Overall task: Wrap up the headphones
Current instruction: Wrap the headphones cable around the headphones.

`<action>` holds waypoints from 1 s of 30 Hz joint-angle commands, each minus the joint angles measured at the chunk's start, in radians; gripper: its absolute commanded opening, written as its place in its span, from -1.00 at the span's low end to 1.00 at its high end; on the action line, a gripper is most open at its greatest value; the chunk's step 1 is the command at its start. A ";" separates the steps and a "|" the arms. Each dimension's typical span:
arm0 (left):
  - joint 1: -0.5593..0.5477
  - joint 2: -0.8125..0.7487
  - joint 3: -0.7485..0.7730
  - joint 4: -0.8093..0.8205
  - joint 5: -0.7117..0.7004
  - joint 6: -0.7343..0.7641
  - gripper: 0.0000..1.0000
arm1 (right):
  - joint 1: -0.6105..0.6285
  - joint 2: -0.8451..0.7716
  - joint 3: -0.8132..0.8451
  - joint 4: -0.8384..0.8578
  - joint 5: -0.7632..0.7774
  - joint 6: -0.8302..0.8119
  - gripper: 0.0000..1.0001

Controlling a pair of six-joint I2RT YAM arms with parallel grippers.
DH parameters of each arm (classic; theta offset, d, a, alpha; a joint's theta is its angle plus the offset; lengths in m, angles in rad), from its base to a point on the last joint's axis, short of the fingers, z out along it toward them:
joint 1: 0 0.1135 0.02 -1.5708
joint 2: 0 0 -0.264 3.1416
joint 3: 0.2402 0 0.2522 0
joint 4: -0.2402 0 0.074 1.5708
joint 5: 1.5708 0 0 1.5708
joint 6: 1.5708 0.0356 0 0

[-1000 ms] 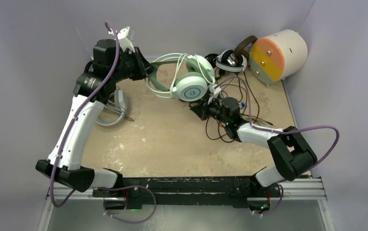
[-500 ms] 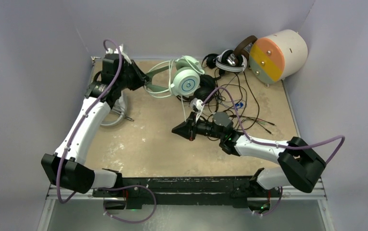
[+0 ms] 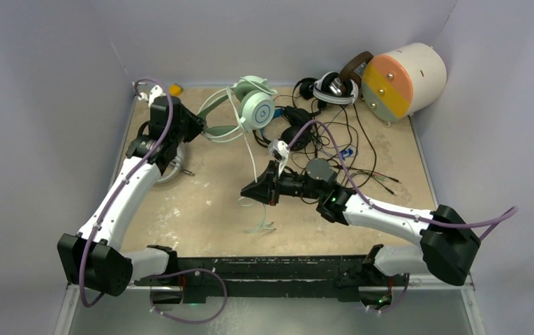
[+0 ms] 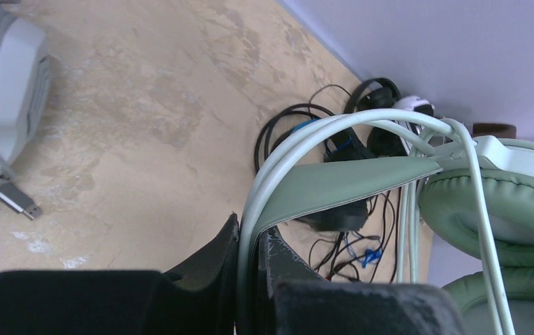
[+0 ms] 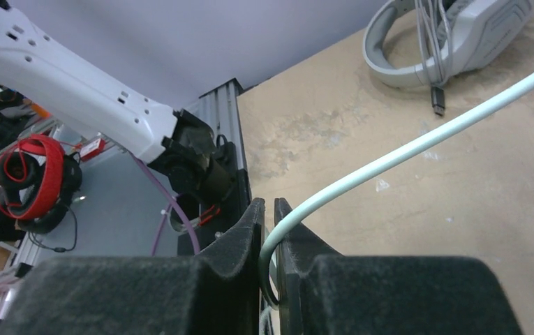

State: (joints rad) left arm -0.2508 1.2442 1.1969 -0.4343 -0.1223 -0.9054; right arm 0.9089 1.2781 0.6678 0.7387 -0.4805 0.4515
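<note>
The surface [image 3: 208,209] is sandy tan with pale, worn patches, a bit like stone. Plain walls [image 3: 40,105] stand close around it on the left, the back and the right. They are a light purple-grey. A silver metal rail [image 5: 223,105] runs along the near edge. The light is soft and even, and the shadows are faint.

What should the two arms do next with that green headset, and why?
Probably the right gripper should carry the mint cable toward the mint-green headset and lay a loop over it. The left gripper pinches the headband, and a long run of cable stretches nearly straight from the headset to the right gripper.
</note>
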 commanded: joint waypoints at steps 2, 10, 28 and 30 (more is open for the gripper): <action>0.005 -0.059 -0.048 0.145 -0.152 -0.124 -1.00 | 0.019 0.019 0.177 -0.169 -0.095 -0.022 -0.78; -0.003 -0.066 -0.122 0.068 -0.316 -0.115 -1.00 | 0.019 0.015 0.329 -0.385 -0.037 -0.052 -0.94; -0.322 -0.175 -0.368 0.413 -0.719 0.508 -1.00 | -0.002 0.201 0.884 -1.309 0.473 -0.380 -1.00; -0.349 -0.185 -0.386 0.474 -0.705 0.579 -1.00 | -0.012 0.202 0.885 -1.310 0.546 -0.386 -1.00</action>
State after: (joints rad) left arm -0.5537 1.1172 0.8383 -0.2161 -0.8059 -0.5297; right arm 0.9112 1.4914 1.4994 -0.5060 -0.1238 0.1097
